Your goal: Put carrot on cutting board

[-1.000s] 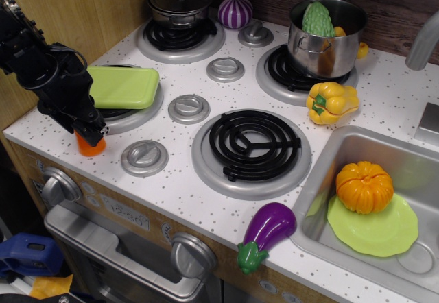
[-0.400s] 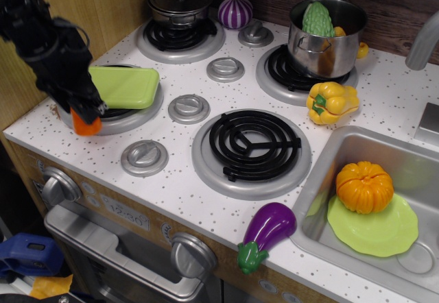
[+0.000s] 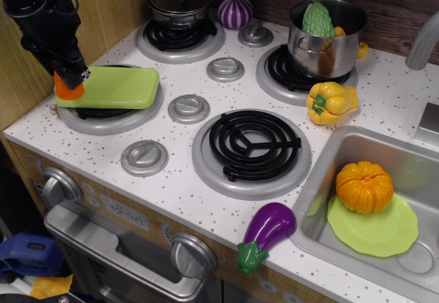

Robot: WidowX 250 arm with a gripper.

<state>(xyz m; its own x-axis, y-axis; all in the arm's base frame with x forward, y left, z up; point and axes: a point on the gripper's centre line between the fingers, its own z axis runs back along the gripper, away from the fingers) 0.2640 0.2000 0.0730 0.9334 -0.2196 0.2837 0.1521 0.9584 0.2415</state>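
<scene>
My black gripper (image 3: 68, 77) is shut on the small orange carrot (image 3: 68, 88) and holds it wide base down, lifted over the left end of the cutting board. The cutting board (image 3: 116, 87) is a flat lime-green rectangle lying on the front left burner (image 3: 103, 118). The carrot's upper part is hidden between my fingers. I cannot tell whether the carrot touches the board.
A knob (image 3: 144, 158) and a second knob (image 3: 189, 108) stand right of the board. A black burner (image 3: 254, 144), a yellow pepper (image 3: 330, 102), a pot (image 3: 325, 35), an eggplant (image 3: 264, 233), and a sink with a pumpkin (image 3: 363, 186) on a green plate (image 3: 384, 234) lie further right. A wooden wall (image 3: 96, 15) is at the left.
My gripper has lifted the carrot from the counter's front left edge and carried it up and back, to over the left end of the cutting board.
</scene>
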